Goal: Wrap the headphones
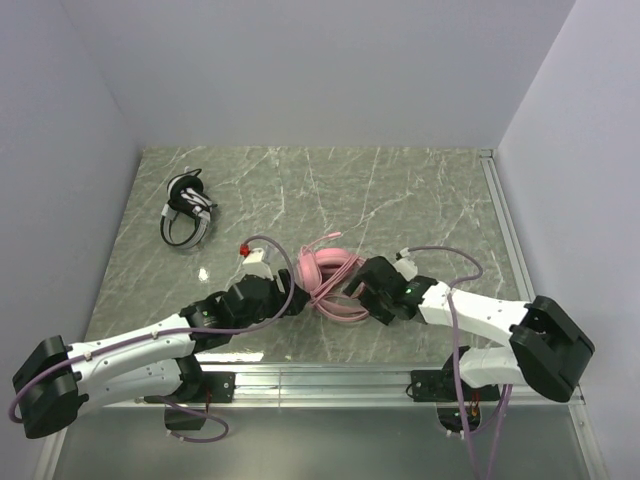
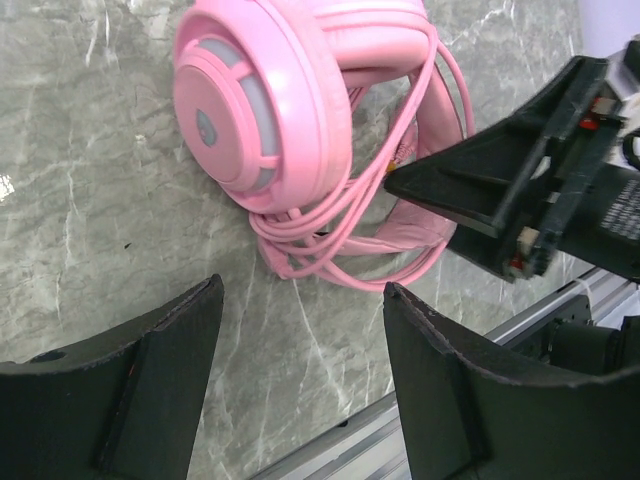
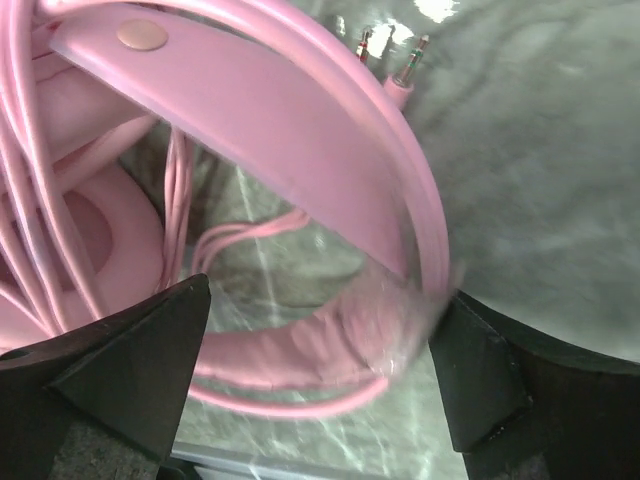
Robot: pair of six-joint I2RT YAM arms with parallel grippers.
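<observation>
Pink headset (image 2: pixel 260 100) looks wrapped. Right gripper (image 3: pixel 325 300) stands wide astride its band; left gripper (image 2: pixel 302 288) wide, empty, just short. Next: the black-and-white headset (image 1: pixel 188 208), well beyond.

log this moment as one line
pink headphones: cable looped around headband | left gripper: open, empty, near earcup | right gripper: open, astride headband | black-and-white headphones: far left, untouched

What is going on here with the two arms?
Two robot arms are working on the pink headphones in the middle of the table. The pink cable lies looped around the headset. The right gripper is open, its fingers on either side of the headband; the left gripper is open near an ear cup, holding nothing. The black-and-white headphones lie apart at the far left.
</observation>
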